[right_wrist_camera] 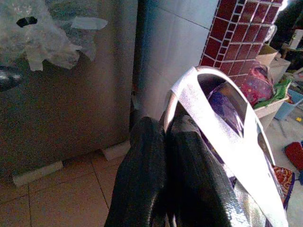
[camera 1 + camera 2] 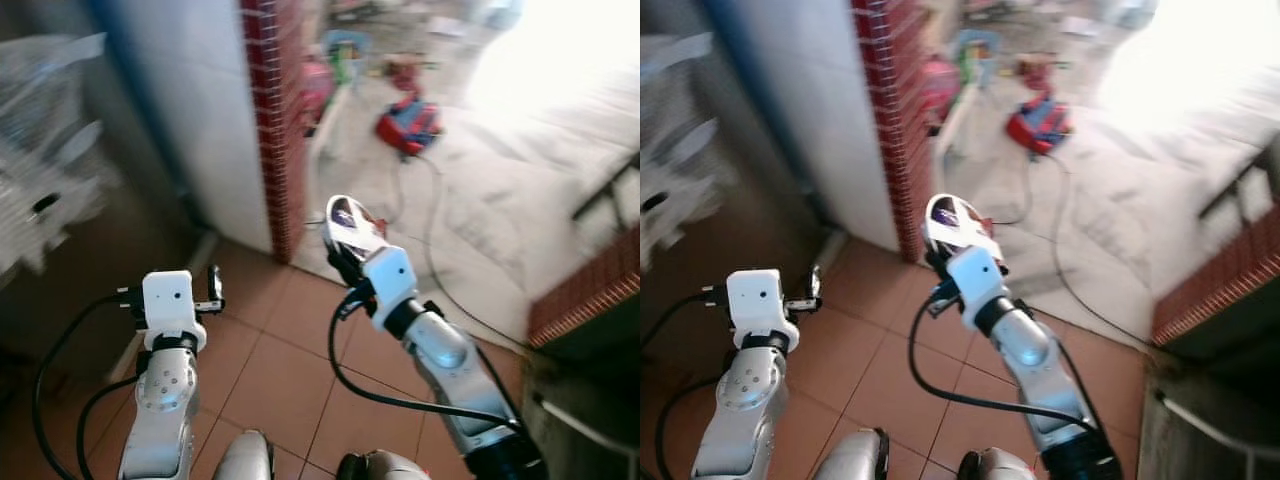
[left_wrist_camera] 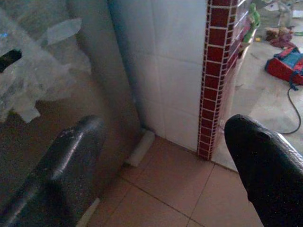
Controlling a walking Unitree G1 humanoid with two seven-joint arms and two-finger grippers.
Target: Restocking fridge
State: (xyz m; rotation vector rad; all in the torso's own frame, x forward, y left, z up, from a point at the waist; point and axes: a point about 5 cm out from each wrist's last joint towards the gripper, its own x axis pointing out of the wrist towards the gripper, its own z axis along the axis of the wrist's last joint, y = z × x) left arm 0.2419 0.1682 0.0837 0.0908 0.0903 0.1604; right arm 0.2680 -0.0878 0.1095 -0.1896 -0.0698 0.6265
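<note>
Reading from frame left, you see the left gripper with fingers spread wide and holding nothing, well above the tiled floor. At frame centre, the right gripper clamps a silver snack packet beside the red brick pillar.

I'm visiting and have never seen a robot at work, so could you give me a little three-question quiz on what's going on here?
1. True or false: the right gripper is shut on a silver packet.
2. The left gripper is: A) open and holding nothing, B) shut on a bottle, C) pressed on the floor.
3. What colour are the small tiles edging the wall corner?

Key: 1 true; 2 A; 3 red.
</note>
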